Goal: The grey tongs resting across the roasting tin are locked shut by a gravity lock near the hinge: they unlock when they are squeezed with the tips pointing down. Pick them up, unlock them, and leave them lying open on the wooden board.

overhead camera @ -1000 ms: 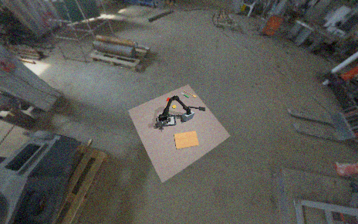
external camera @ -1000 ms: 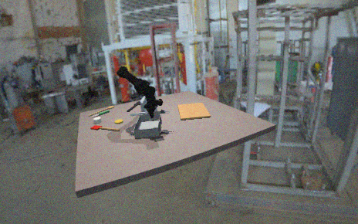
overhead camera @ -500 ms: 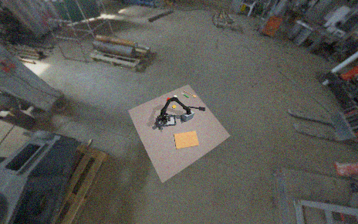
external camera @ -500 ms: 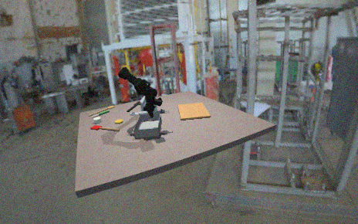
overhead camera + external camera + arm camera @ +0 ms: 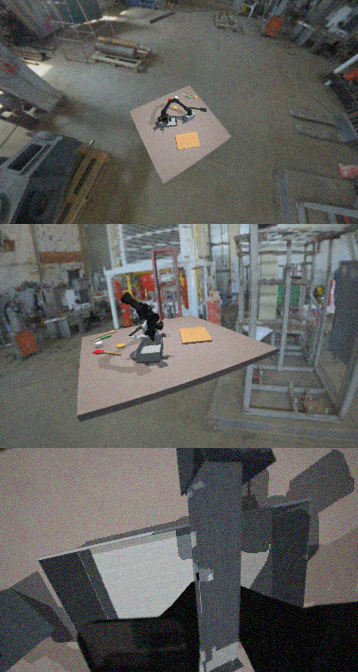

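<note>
The grey tongs (image 5: 215, 543) run top to bottom through the wrist view as a long grey bar, with a dark block at the upper end. My gripper (image 5: 207, 585) (image 5: 153, 337) (image 5: 163, 121) is shut on the tongs, its black fingers on both sides of the bar. The tongs hang over the roasting tin (image 5: 70, 585) (image 5: 148, 358), nearer to the wrist camera than it. Their tips and whether the lock is free cannot be made out. The flat wooden board (image 5: 187, 140) (image 5: 195, 335) lies apart from the tin, to its right in the exterior view.
A red spatula (image 5: 99, 351), a white round item (image 5: 99, 344), a yellow piece (image 5: 120, 345) (image 5: 175, 107) and a green item (image 5: 105, 337) lie left of the tin in the exterior view. Thin sticks lie behind them. The table edge (image 5: 177, 382) runs along the front.
</note>
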You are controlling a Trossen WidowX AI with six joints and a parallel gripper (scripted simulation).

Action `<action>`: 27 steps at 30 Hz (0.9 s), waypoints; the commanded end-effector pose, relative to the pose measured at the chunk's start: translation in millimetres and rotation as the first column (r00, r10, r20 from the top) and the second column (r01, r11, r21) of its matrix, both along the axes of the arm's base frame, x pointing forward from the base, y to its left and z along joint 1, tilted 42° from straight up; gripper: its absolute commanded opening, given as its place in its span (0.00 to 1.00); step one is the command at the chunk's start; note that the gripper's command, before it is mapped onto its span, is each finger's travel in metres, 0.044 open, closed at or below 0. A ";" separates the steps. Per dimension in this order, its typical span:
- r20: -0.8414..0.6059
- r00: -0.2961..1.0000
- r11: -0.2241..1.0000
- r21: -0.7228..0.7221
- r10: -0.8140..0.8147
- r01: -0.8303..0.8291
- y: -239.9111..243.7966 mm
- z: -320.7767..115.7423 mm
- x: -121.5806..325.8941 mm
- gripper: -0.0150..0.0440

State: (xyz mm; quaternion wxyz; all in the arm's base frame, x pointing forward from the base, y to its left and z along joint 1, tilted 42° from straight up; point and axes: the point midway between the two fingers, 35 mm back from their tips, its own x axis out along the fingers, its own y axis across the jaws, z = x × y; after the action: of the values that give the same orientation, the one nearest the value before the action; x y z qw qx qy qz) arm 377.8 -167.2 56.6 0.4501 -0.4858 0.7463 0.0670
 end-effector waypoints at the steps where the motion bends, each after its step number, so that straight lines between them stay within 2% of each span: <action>1: 0.009 1.000 1.000 0.001 -0.008 0.008 3.9 -2.1 1.9 0.00; 14: 0.145 0.978 0.989 0.014 -0.147 0.147 67.8 -36.9 23.9 0.00; 27: 0.295 0.902 0.947 0.034 -0.316 0.320 138.8 -73.7 33.0 0.00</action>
State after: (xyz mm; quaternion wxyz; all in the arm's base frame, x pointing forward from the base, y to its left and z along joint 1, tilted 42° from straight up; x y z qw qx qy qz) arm 408.8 -48.1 -9.5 0.5446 -0.3815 0.7438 -0.0676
